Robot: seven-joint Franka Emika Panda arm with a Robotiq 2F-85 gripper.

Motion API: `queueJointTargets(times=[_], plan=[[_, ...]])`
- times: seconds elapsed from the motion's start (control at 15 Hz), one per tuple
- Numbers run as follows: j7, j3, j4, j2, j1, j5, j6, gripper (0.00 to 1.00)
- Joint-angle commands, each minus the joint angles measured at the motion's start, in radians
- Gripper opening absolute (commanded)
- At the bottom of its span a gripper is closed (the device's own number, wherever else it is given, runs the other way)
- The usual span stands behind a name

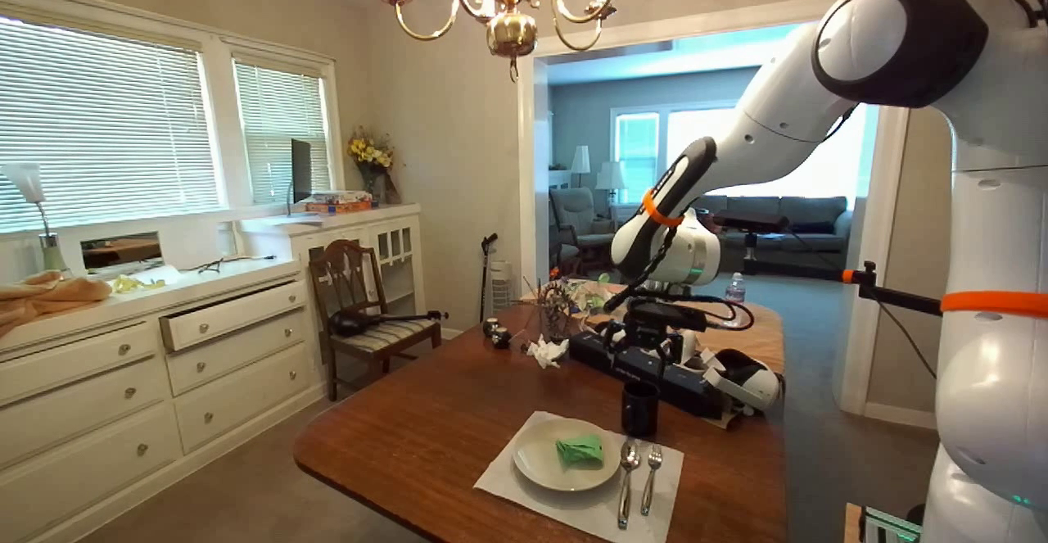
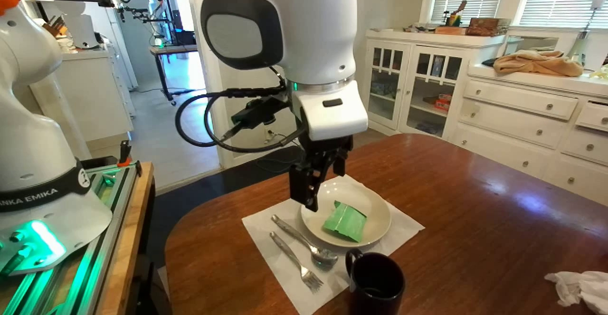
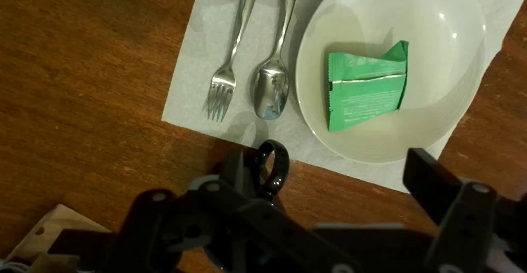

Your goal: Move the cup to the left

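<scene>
Just beside the white dinner plate [image 1: 536, 468], on the wooden table [image 1: 385, 436]: black mug [image 2: 375, 284], upright, handle turned toward the spoon [image 3: 271, 87]. Can't tell whether its base touches the paper placemat [image 3: 206, 54] under the plate.

Visibility: wrist view has most of the mug hidden behind a finger; only the handle reads cleanly. In an exterior view its base is cut off by the lower edge, inside too dark to tell contents. In an exterior view it shows whole but blends into the long black box [image 1: 688, 387], which sits farther from the plate; handle hard to make out there. Tan piece [image 3: 61, 223], farther from the plate than the mug, cut off at the wrist-view edge, can't identify. Crumpled tissue [image 2: 582, 289], well apart from the plate, also cut off.

Gripper [image 3: 327, 166]: fingers well apart, plate rim and tabletop showing through the gap. Mug is lower than it. In wrist view, mug falls under the finger away from the plate. In an exterior view, fingertips and mug are clearly apart. Height over the mug: can't tell.

On the plate: green packet [image 3: 368, 87]. Beside the plate: spoon, then fork [image 3: 223, 79] farther out.
</scene>
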Motion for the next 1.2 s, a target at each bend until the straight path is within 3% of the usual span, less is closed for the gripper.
queueJointTargets(times=[0.0, 0.27, 0.4, 0.8, 1.13], plan=[[0.010, 0.006, 0.001, 0.011, -0.004, 0.006, -0.001, 1.00], [0.024, 0.008, 0.004, 0.024, -0.004, 0.012, -0.001, 1.00], [0.050, 0.018, 0.020, 0.065, 0.002, 0.056, 0.111, 1.00], [0.148, 0.048, 0.088, 0.172, 0.002, 0.166, 0.210, 1.00], [0.295, 0.014, 0.143, 0.264, 0.019, 0.119, 0.208, 1.00]])
